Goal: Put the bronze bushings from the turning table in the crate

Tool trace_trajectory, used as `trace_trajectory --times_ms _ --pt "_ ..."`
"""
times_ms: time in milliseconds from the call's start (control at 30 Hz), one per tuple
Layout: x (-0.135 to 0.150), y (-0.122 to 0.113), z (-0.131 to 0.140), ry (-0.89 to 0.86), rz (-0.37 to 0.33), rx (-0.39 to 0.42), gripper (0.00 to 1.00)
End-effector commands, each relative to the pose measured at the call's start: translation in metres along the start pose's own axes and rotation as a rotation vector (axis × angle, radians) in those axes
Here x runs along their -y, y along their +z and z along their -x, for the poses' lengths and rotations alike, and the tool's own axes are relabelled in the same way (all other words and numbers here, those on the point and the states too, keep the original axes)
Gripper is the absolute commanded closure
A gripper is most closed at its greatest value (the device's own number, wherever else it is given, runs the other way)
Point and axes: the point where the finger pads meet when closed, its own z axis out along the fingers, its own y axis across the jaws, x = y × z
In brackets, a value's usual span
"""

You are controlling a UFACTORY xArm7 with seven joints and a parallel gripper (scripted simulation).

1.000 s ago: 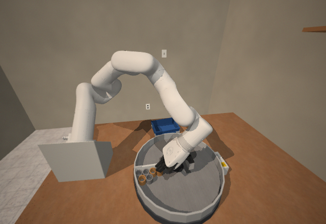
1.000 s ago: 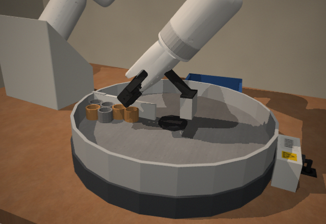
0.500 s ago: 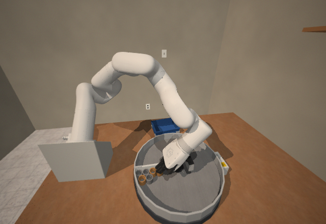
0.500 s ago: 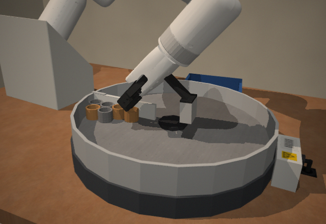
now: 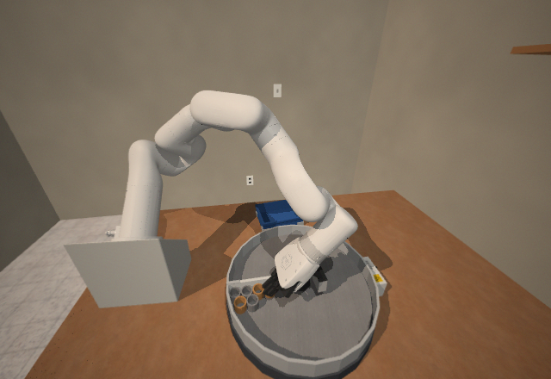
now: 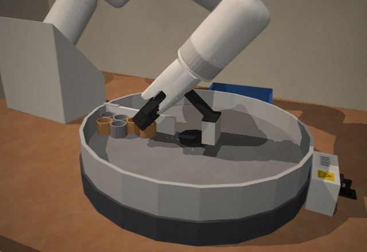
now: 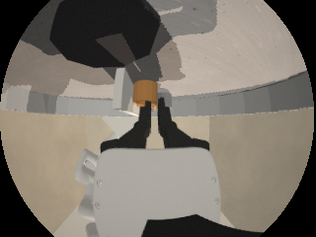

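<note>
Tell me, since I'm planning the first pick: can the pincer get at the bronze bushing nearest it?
Probably yes: the pincer, nearly shut, hangs just above that bronze bushing with nothing between, though its neighbour and the divider wall stand close.
</note>
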Motion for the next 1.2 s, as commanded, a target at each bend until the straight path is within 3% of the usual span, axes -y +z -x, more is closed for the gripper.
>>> trace_trajectory --times_ms 0,267,300,1167 --pt "-0.0017 -0.0027 0.0001 0.003 0.004 -0.005 0.90" --pt "-0.0017 -0.0027 0.0001 0.003 0.004 -0.005 0.90" --pt "-0.0017 -0.0027 0.0001 0.003 0.004 -0.005 1.00" --pt "-0.0017 -0.0027 0.0001 0.003 0.004 -0.005 1.00"
